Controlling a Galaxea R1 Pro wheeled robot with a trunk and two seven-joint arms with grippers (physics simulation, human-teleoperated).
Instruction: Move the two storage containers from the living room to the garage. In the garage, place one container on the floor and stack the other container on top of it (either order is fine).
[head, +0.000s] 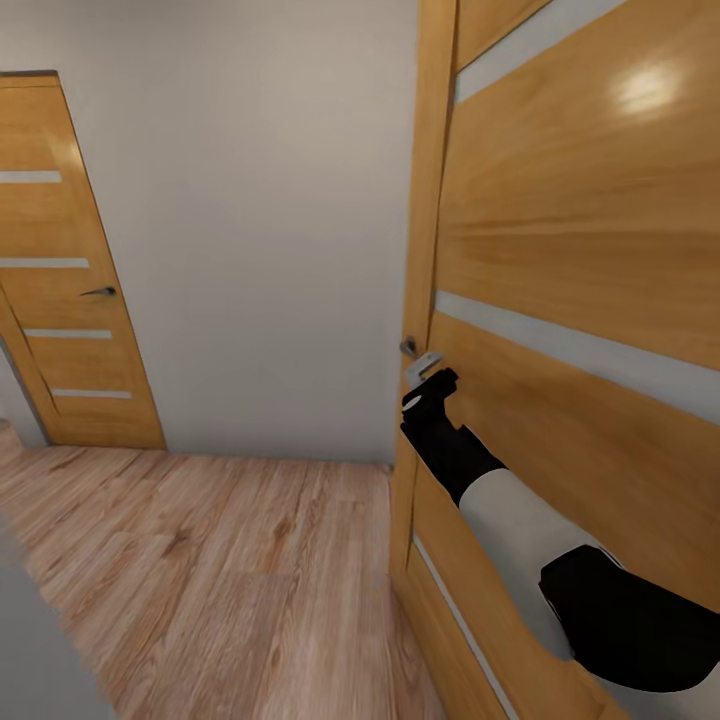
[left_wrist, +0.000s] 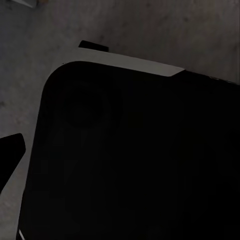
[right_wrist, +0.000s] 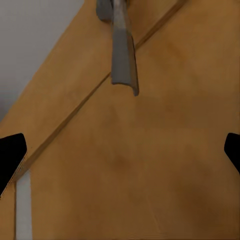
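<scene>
Neither of the orange-red storage containers is appearing in these pictures; the robot is standing in a hallway, so by my judgement it is in transit and working on a door. The right gripper (head: 432, 383) is reaching toward the grey metal lever handle (right_wrist: 122, 52) of the near honey-coloured wooden door with pale horizontal glass strips (head: 590, 250), which is rising close along the robot's right side. In the right wrist view the jaws are standing wide apart with nothing between them, the two dark fingertips (right_wrist: 10, 155) sitting at opposite edges of the picture and the lever lying ahead of them, not yet touched as far as I can tell. The arm is likely being held out this way to press the handle and open the way on. In the left wrist view, a black rounded body with a pale edge (left_wrist: 130, 160) is blocking most of the picture over dim grey ground; one dark tip is showing, so I cannot tell how the left jaws are standing. Beyond are light wood-plank flooring (head: 200, 560), a plain pale grey wall (head: 250, 220) and a second matching wooden door (head: 60, 280), closed.
</scene>
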